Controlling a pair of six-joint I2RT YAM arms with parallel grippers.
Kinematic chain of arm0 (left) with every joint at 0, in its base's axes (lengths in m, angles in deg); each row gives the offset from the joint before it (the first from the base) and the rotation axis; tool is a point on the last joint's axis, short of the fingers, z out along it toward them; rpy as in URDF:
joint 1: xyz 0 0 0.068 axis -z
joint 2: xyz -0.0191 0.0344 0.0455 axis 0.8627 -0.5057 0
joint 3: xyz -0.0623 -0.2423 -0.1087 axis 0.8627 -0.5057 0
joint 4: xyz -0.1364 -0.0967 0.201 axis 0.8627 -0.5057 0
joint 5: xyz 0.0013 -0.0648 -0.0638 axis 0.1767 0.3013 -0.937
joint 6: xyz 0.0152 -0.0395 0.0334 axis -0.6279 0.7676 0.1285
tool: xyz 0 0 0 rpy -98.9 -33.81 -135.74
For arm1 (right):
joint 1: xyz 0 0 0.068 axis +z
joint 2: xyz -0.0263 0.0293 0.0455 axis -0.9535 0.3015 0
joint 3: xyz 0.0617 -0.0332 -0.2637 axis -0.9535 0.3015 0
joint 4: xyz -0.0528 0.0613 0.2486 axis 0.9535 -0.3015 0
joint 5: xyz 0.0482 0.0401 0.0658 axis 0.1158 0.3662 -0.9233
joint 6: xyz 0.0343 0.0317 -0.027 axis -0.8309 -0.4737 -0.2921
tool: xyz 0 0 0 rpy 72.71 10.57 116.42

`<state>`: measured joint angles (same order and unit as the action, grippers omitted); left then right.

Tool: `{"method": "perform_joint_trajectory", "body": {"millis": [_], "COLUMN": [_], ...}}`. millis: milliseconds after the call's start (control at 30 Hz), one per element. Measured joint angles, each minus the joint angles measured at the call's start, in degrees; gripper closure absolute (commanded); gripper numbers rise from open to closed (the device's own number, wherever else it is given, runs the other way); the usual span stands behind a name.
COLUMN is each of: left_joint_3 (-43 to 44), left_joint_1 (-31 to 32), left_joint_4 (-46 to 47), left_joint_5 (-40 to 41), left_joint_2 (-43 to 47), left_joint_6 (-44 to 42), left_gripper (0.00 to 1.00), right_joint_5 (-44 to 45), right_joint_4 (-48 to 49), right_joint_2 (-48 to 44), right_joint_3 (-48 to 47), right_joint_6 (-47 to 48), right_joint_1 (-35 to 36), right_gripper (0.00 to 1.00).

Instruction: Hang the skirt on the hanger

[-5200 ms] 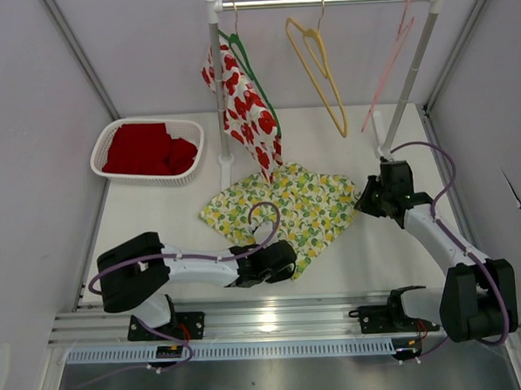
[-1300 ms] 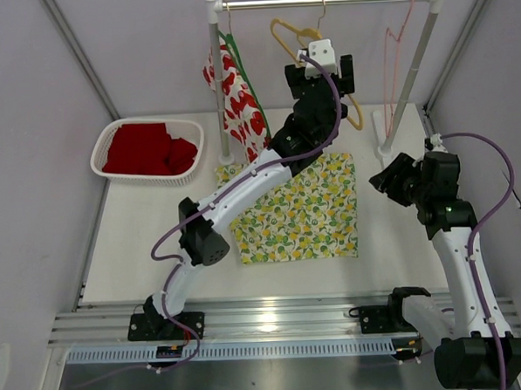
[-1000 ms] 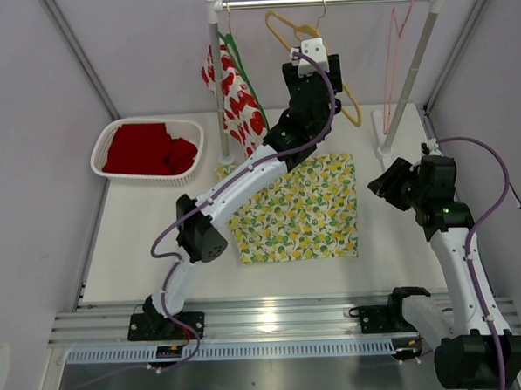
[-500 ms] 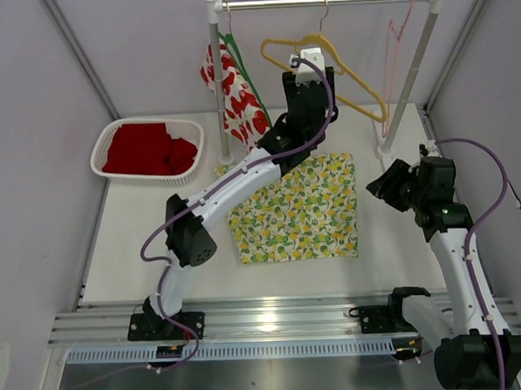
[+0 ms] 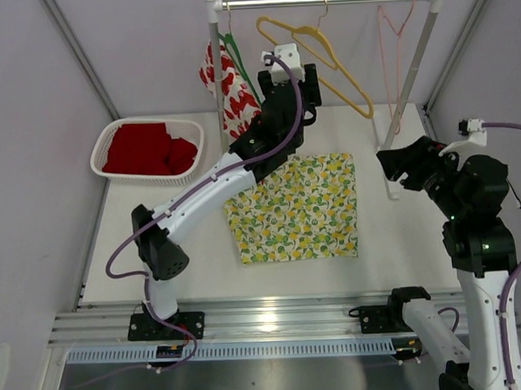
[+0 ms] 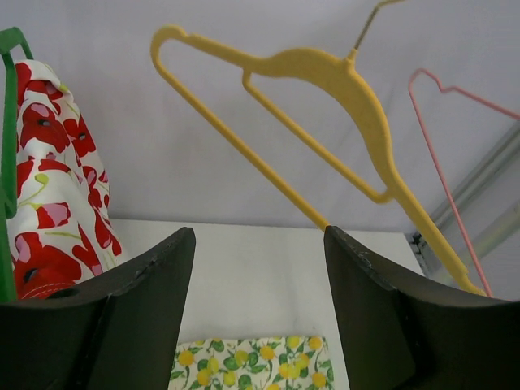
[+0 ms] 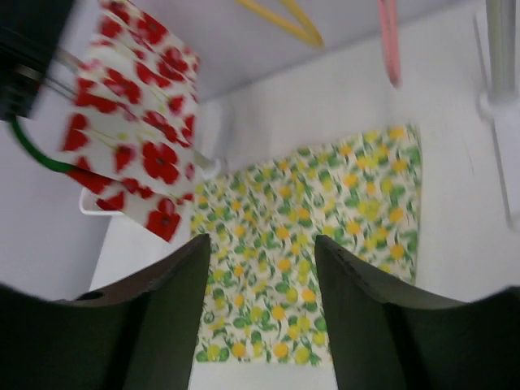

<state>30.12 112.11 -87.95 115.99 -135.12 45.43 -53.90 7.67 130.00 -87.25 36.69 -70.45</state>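
The lemon-print skirt (image 5: pixel 292 209) lies flat on the white table, also seen in the right wrist view (image 7: pixel 317 236). A yellow hanger (image 5: pixel 319 56) hangs from the rail, tilted, its lower arm reaching right. In the left wrist view the yellow hanger (image 6: pixel 325 77) is above and beyond my left gripper (image 6: pixel 258 236), which is open with nothing between its fingers. From above, the left gripper (image 5: pixel 299 71) is raised just left of the hanger, apart from it. My right gripper (image 5: pixel 390 164) hovers high at the skirt's right side; it (image 7: pixel 262 242) is open and empty.
A white basket (image 5: pixel 117 133) of red cloth sits at the back left. A poppy-print garment (image 5: pixel 228 83) hangs on a green hanger by the rack's left post. A pink hanger (image 5: pixel 392 31) hangs near the right post (image 5: pixel 411 73).
My left gripper has drawn back left from the yellow hanger, which has swung round on the rail. The right arm has risen, with its jaws wider apart.
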Motion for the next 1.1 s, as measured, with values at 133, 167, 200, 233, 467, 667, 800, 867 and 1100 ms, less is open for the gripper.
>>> {"method": "perform_joint_trajectory", "body": {"millis": [133, 167, 200, 233, 467, 667, 800, 867, 1100], "left_joint_3": [-4.4, -6.7, -9.0, -11.2, -24.7, -31.1, -33.4, -34.2, -35.1], "left_joint_1": [0.0, 0.0, 0.0, 0.0, 0.0, 0.1, 0.1, 0.1, 0.2], "left_joint_4": [-3.3, -3.9, -4.6, -5.1, -7.0, -8.0, -9.4, -9.9, -11.1], "left_joint_5": [-4.0, -5.1, -6.3, -7.3, -14.2, -19.1, -21.4, -22.3, -24.2], "left_joint_2": [4.6, 6.7, 8.7, 10.7, 24.8, 31.5, 33.8, 34.7, 36.9], "left_joint_6": [2.0, 2.6, 3.2, 3.7, 7.0, 8.5, 8.8, 8.8, 8.7], "left_gripper": [0.29, 0.29, 0.29, 0.29, 0.29, 0.29, 0.29, 0.29, 0.30], "right_joint_5": [-4.0, -5.3, -6.4, -7.1, -8.2, -3.3, -1.3, 0.1, 2.8], "right_joint_4": [5.2, 6.8, 9.0, 10.8, 18.9, 17.2, 16.8, 16.5, 16.4], "right_joint_2": [3.2, 5.7, 9.0, 11.8, 38.2, 54.8, 60.1, 62.1, 65.9], "right_joint_3": [-8.0, -10.7, -13.2, -15.3, -31.3, -49.3, -56.6, -59.7, -62.3], "right_joint_6": [2.6, 3.4, 4.1, 4.8, 11.8, 20.2, 23.1, 24.2, 25.7], "right_joint_1": [0.0, 0.1, 0.2, 0.3, 4.9, 13.5, 15.1, 15.0, 14.8], "right_gripper": [0.33, 0.32, 0.32, 0.31, 0.21, 0.18, 0.21, 0.25, 0.32]}}
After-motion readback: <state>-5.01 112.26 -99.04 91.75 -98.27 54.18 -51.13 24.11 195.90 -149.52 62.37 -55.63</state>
